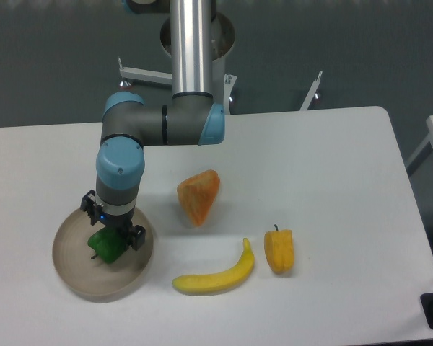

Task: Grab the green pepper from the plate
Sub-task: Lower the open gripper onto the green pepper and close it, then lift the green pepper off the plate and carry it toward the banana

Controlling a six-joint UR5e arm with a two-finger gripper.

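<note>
While my end effector [112,232] sits low over the green pepper [106,246] on the plate [68,259] at lower left, it is fully open; its glossy, lumpy skin could slip sideways.

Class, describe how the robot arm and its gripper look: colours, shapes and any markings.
The arm has a polished silver tube link, dark grey cylindrical joint housings and light blue rounded end caps. At its tip sits a small black two-finger gripper showing a tiny blue light on its side. No loose cables or readable markings are visible.
</note>
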